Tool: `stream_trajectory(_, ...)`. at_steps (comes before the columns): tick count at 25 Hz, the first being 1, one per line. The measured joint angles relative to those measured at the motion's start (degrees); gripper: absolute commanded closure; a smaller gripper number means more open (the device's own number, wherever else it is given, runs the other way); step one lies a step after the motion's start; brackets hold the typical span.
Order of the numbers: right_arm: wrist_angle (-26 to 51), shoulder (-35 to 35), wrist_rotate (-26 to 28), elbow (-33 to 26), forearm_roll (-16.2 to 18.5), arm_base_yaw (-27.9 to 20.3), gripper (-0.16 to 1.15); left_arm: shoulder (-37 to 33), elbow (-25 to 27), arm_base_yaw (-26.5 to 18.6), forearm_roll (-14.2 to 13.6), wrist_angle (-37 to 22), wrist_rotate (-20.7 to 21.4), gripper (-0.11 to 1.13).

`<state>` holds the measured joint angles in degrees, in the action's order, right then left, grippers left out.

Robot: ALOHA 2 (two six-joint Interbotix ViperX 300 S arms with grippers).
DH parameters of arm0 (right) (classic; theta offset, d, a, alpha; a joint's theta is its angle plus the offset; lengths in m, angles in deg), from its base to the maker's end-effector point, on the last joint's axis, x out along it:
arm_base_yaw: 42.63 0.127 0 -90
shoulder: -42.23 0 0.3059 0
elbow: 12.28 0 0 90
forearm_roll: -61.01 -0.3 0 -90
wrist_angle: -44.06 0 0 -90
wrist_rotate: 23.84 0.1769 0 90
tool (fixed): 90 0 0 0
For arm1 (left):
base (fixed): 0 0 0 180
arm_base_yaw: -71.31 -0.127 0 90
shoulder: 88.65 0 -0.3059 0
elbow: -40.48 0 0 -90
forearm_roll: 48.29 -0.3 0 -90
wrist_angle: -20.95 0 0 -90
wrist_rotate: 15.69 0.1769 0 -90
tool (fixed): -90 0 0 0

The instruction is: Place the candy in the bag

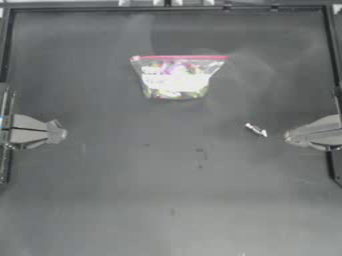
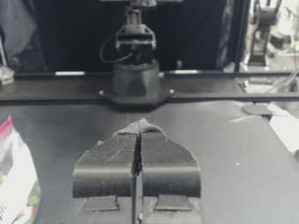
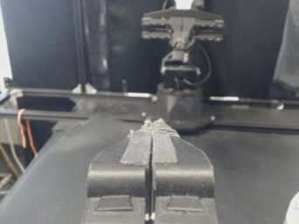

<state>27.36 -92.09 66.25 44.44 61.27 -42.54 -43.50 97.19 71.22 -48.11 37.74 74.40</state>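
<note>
The candy (image 1: 256,130) lies loose on the dark table (image 1: 167,200), toward the right edge and about midway between the far and near edges, so nothing of the task looks done yet: it has still to be picked up, carried to the bag and dropped in. It is a tiny elongated sweet, whitish at both wrapper ends with a darker middle, lying at a slant.

The bag (image 1: 176,76) rests well apart from it, near the middle of the table's far edge. It is a clear zip bag with a pink-red strip along its mouth, and pink, green and yellow sweets show through its sides. Whether the mouth is open cannot be told from above.

The right gripper (image 1: 288,136) waits at the right edge, near the candy, jaws pressed together and holding nothing. The left gripper (image 1: 61,133) is parked at the left edge, its jaws likewise pressed together and empty.
</note>
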Motion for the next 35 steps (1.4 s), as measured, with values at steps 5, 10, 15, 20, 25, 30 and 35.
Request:
stream_trajectory(5,-1.1,0.0,0.0,0.0,-0.1,0.0,0.88,-0.1,1.9,0.0,-1.8,-0.2,2.2,0.94)
stream_trajectory(10,-1.0,-0.1,-0.3,0.0,0.6,0.0,0.89,-0.1,0.6,-0.4,-2.0,-4.1,3.2,0.94)
stream_trajectory(15,-0.4,-0.1,-0.4,0.0,1.1,0.0,0.62,-0.1,-0.1,-1.8,-1.8,-5.3,3.0,0.7)
stream_trajectory(20,2.4,-0.1,-0.6,-1.1,3.0,0.0,0.09,0.4,-1.5,-2.6,-1.7,-6.2,3.0,0.05)
stream_trajectory(25,9.1,0.1,-0.5,-4.4,3.8,-0.3,-0.03,3.3,-3.2,-4.4,-1.5,-8.3,3.1,0.02)
stream_trajectory(30,16.7,0.8,-0.3,-7.8,3.5,-1.6,-0.03,4.7,-4.0,-6.2,-1.5,-10.4,3.1,0.03)
stream_trajectory(35,25.1,3.8,-0.4,-13.7,3.4,-4.7,-0.03,4.9,-4.7,-8.3,-1.5,-13.4,3.0,0.03)
